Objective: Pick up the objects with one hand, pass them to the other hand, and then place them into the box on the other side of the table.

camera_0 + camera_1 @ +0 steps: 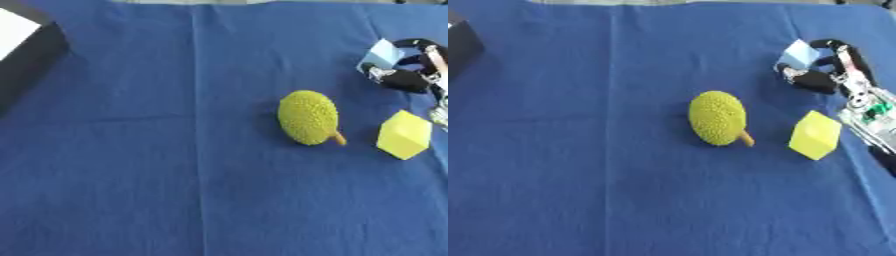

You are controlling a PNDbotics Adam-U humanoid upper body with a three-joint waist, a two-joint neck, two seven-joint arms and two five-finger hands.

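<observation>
A bumpy yellow-green fruit with a short orange stem (717, 118) lies in the middle of the blue cloth. To its right sits a yellow block (815, 135). At the right edge my right hand (829, 70) reaches in, its black fingers and thumb curled round a small light-blue block (798, 54), held just above the cloth beyond the yellow block. A black box with a white inside (22, 47) stands at the far left corner. My left hand shows in neither view.
The blue cloth (131, 175) covers the whole table and has a crease running front to back left of the fruit. My right forearm, with silver parts and wiring (868, 112), lies along the right edge beside the yellow block.
</observation>
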